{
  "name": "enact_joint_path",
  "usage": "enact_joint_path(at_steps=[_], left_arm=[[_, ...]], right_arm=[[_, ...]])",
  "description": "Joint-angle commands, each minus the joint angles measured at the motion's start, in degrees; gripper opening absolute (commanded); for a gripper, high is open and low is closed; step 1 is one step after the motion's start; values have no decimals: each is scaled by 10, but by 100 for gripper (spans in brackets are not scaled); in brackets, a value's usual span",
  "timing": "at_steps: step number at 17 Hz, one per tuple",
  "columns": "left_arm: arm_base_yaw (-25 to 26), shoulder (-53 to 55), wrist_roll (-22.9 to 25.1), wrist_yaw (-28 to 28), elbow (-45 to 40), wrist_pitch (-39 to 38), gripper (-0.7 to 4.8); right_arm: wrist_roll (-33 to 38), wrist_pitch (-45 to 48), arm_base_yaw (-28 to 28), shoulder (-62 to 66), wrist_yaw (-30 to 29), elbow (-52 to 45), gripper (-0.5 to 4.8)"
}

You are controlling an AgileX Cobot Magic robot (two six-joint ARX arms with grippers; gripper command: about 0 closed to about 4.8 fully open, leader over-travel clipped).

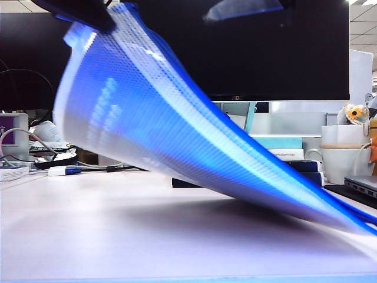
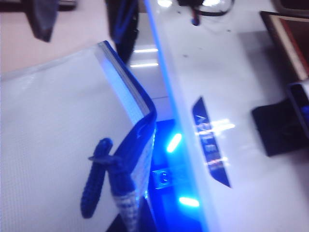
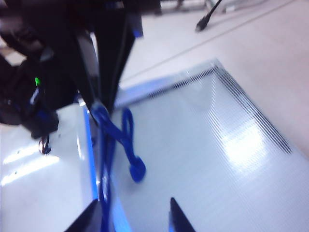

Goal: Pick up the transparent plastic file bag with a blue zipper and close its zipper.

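Observation:
The file bag point(image 1: 147, 118) is lifted off the table and sags from the upper left down to the table at the lower right, blurred. My left gripper point(image 1: 79, 12) holds its raised corner. In the left wrist view that gripper point(image 2: 129, 220) is shut on the bag's mesh corner beside the blue zipper point(image 2: 137, 104), and the cord pull point(image 2: 96, 176) hangs close by. My right gripper point(image 3: 134, 217) hovers open over the bag point(image 3: 207, 145). One of its fingers point(image 3: 89, 218) is beside the zipper edge point(image 3: 104, 164), and the pull point(image 3: 130, 145) lies just ahead.
A dark monitor point(image 1: 271, 53) stands behind the bag. Stacked books point(image 1: 285, 150), white mugs point(image 1: 341, 159) and a laptop edge point(image 1: 362, 186) sit at the right. Cables and adapters point(image 1: 65, 170) lie at the left. The white robot base point(image 2: 212, 145) is under the left wrist.

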Motion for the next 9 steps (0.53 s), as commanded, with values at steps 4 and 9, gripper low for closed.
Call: enact_joint_path(at_steps=[4, 9], left_arm=[[-8, -20, 76, 108, 3, -36, -6], [-24, -20, 83, 110, 3, -37, -5]], right_arm=[[-25, -17, 0, 17, -95, 2, 181], [-39, -8, 0, 24, -90, 2, 180]])
